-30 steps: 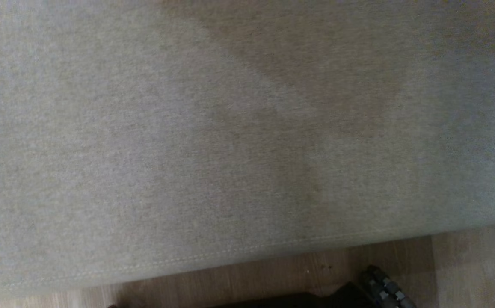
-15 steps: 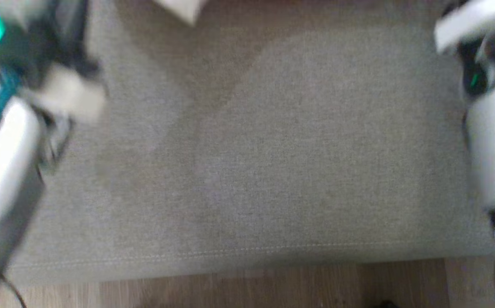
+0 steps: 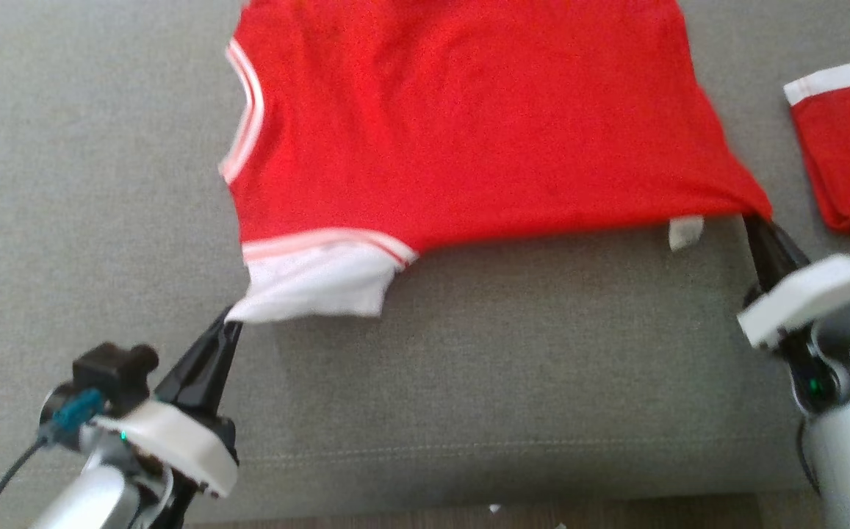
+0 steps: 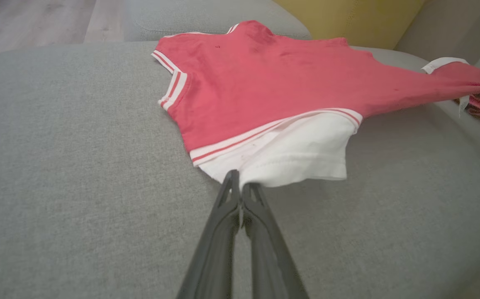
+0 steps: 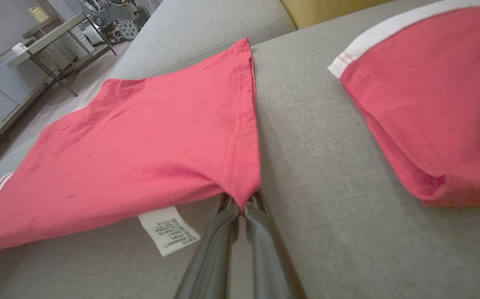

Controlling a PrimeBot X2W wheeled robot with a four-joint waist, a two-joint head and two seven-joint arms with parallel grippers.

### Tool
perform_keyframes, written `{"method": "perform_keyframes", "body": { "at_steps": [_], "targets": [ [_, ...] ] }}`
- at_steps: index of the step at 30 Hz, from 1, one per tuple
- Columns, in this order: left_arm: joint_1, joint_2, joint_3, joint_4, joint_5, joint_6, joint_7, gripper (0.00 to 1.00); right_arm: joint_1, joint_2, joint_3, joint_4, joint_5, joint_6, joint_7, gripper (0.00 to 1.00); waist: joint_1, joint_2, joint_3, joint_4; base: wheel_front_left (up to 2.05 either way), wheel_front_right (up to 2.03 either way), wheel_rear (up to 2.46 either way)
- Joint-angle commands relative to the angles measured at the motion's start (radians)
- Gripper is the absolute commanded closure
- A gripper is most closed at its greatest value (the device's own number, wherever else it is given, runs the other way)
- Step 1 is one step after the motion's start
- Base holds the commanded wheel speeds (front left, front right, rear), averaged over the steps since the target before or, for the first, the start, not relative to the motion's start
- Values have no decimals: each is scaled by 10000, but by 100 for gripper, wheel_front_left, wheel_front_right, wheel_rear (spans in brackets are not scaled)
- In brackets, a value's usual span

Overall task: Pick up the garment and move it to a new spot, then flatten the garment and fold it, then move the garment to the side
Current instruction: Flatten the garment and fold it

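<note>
On cushion (image 3: 542, 353), garment (image 3: 469, 125) flat; left end effector (image 3: 232, 320) at near-left corner, right end effector (image 3: 750, 219) near-right; other garment (image 3: 843, 147) further right.

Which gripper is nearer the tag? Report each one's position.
Right. The right gripper pinches the garment corner right beside the tag; the left gripper holds the white panel at the opposite corner, far from the tag.
</note>
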Motion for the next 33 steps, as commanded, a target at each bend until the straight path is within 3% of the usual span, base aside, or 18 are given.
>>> {"method": "perform_keyframes", "body": {
  "at_steps": [1, 11, 18, 27, 33],
  "targets": [
    [-47, 434, 578, -483, -100, 180, 40, 100, 435, -238, -69, -653, 109, 62, 158, 100, 1, -1, -273, 9, 0, 0, 0],
    [1711, 1046, 376, -2570, -690, 878, 1257, 100, 3531, 0, -1426, -3884, -381, 62, 1962, 100, 1, -1, -454, -41, 0, 0, 0],
    [1608, 1244, 551, -3581, -994, 1116, 1871, 100, 4487, 430, -2232, -5919, -820, 62, 3372, 100, 1, -1, -300, -92, 0, 0, 0],
    [-486, 829, 600, -2902, -793, 713, 2226, 100, 3469, 558, -2404, -6163, -934, 62, 4692, 100, 1, -1, 293, -66, 0, 0, 0],
    [-2211, 350, 555, -1774, -499, 234, 2098, 100, 2159, 576, -2306, -5655, -979, 62, 4697, 100, 1, -1, 906, -41, 0, 0, 0]
  ]
}}
